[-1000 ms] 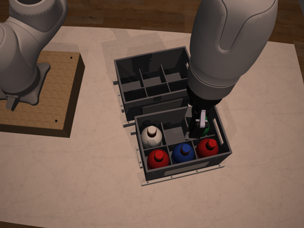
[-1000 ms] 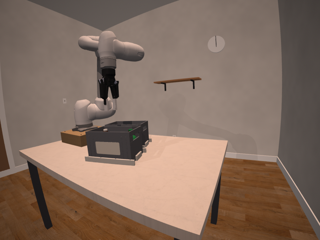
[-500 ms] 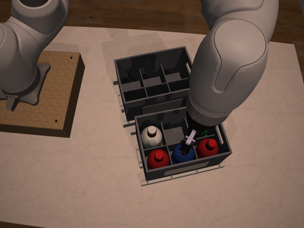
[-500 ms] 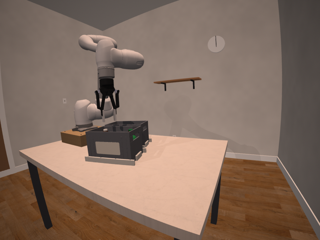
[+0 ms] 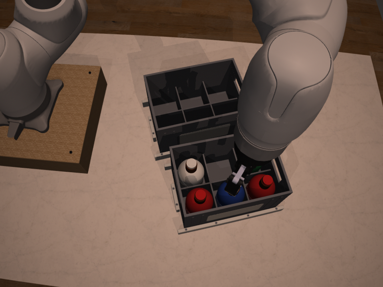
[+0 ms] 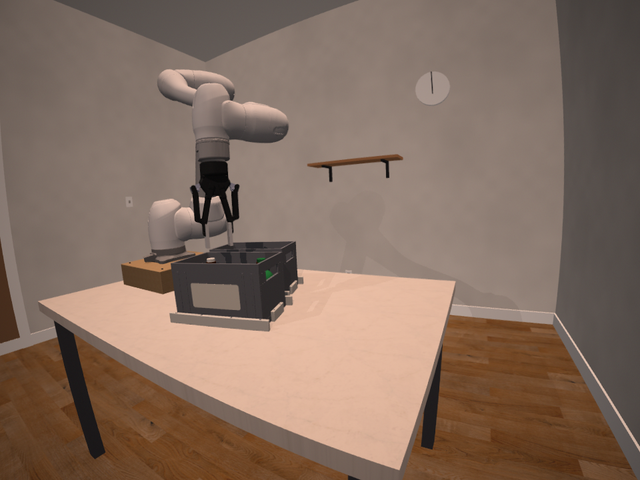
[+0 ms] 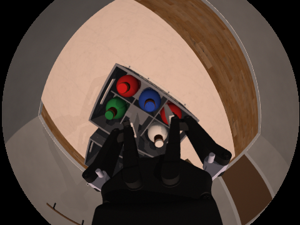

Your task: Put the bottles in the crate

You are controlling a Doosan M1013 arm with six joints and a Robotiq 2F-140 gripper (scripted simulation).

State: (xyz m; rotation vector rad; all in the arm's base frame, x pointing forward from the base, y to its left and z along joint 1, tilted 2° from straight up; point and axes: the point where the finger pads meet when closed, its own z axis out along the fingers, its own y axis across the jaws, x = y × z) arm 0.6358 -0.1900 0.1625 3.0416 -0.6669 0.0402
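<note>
Gripper part-open, empty, above the full crate: centre it over the blue bottle before you descend.

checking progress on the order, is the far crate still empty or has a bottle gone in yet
Empty. The top view shows all six cells of the far crate bare, and five bottles stand in the near crate.
</note>
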